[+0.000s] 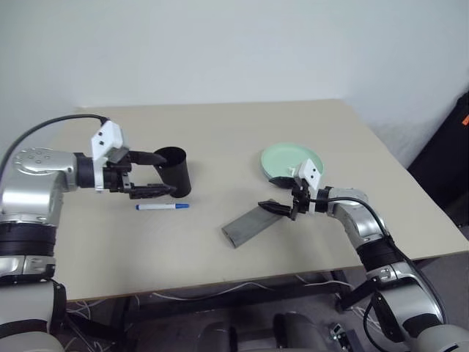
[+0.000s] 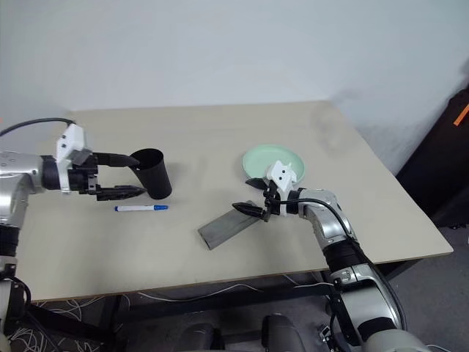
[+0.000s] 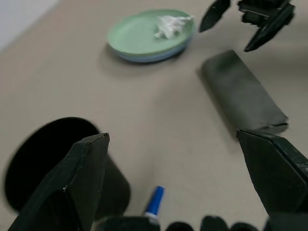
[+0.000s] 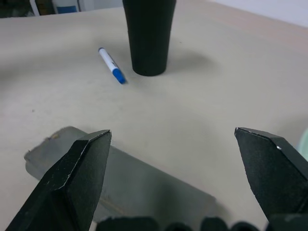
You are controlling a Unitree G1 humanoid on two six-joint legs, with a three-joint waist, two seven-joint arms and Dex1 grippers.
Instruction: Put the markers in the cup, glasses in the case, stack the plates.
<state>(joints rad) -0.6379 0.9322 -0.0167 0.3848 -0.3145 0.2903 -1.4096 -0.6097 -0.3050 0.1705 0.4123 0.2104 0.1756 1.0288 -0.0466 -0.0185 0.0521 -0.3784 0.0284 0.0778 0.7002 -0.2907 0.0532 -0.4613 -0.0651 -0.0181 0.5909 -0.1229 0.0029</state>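
The case (image 1: 251, 224) lies flat and shut on the desk (image 1: 220, 132), nearest the front edge, about midway along it. The right pincer (image 1: 282, 207) hangs just over the end of the case that points toward the right edge. Its two black fingers (image 4: 72, 185) stand wide apart and hold nothing.

A bit further back and more toward the left edge lies one marker (image 1: 162, 207). It is flat on the desk, with its blue cap pointing toward the right edge. It sits just in front of the cup (image 1: 174, 172) and does not touch it.

The cup stands upright with its open end up. The left pincer (image 1: 161, 174) is right at the cup, on its left side. One finger hangs near the rim, outside the cup, and the other hangs nearer the front edge. These fingers are wide apart too and hold nothing.

Further back on the right side are the plates (image 1: 291, 161). The green one sits on top of the blue one. Something small and white (image 3: 169, 26) lies on the green plate. I cannot tell what it is.
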